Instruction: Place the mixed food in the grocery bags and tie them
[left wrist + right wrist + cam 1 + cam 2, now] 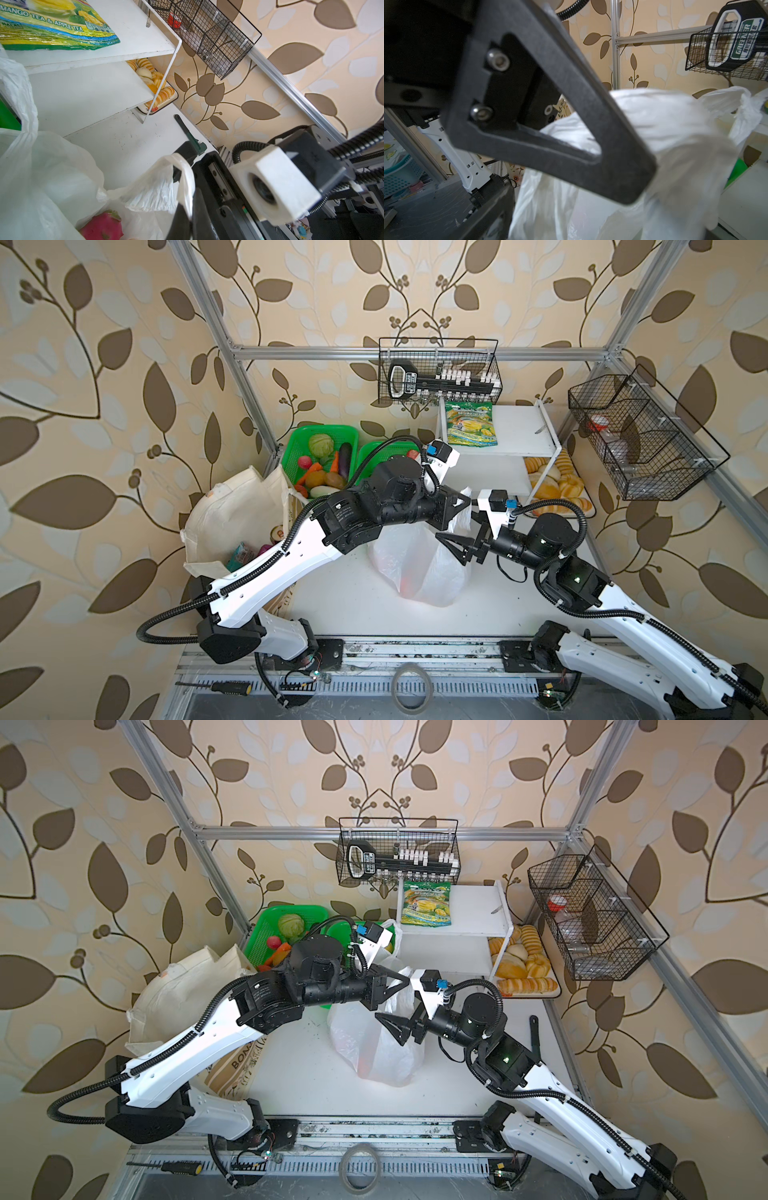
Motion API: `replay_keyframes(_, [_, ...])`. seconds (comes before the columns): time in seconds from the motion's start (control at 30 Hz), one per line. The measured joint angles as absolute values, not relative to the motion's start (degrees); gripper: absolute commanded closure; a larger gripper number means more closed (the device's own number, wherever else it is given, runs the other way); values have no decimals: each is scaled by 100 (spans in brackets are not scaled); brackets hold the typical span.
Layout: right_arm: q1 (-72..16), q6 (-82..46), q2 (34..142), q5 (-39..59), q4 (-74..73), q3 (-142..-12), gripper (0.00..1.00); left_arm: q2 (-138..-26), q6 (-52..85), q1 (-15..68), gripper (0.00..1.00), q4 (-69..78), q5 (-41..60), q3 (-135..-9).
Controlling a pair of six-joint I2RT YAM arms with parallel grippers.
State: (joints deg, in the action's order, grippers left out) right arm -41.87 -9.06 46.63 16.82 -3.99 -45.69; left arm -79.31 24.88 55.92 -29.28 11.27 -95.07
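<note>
Plastic bag (415, 568): translucent white, crumpled | handle (187, 176) pinched in left claw (178, 172)

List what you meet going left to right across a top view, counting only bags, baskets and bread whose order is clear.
cream cloth tote → green basket of vegetables → white plastic bag → sliced bread loaves → black wire basket on the side wall

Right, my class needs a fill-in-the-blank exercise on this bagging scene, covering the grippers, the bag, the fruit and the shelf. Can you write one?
The left gripper, pinching a handle of the plastic bag, has jaws that are ____.
The right gripper beside that bag has jaws that are ____.
The pink item inside the plastic bag is a ____ fruit.
The snack pouch lies on the white rack's ____ shelf.
Missing words: shut; open; dragon; top.
</note>
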Motion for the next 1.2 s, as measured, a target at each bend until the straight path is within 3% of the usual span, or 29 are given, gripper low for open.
replay_keyframes(0.07, [-4206,-899,4661,1623,-432,-4508,18,-7931,2506,5590,100,-2923,1114,-9507])
replay_keyframes(0.2, [-4206,-897,4657,1557,-425,-4412,47,-7931,2519,5592,100,-2906,1050,-9507])
replay_keyframes(0.37, [-4204,-943,4602,1559,-436,-4316,55,-7931,2550,5592,100,-2893,1022,-9507])
replay_keyframes(0.87, [-4147,-1066,4421,1599,-523,-4156,100,-7931,2558,5592,100,-2893,1022,-9507])
replay_keyframes(1.03, [-4042,-1179,4344,1577,-561,-4049,100,-7931,2547,5592,39,-2899,993,-9507])
replay_keyframes(1.2, [-3861,-1247,4294,1579,-519,-3990,100,-7885,2346,5581,18,-3063,652,-9507])
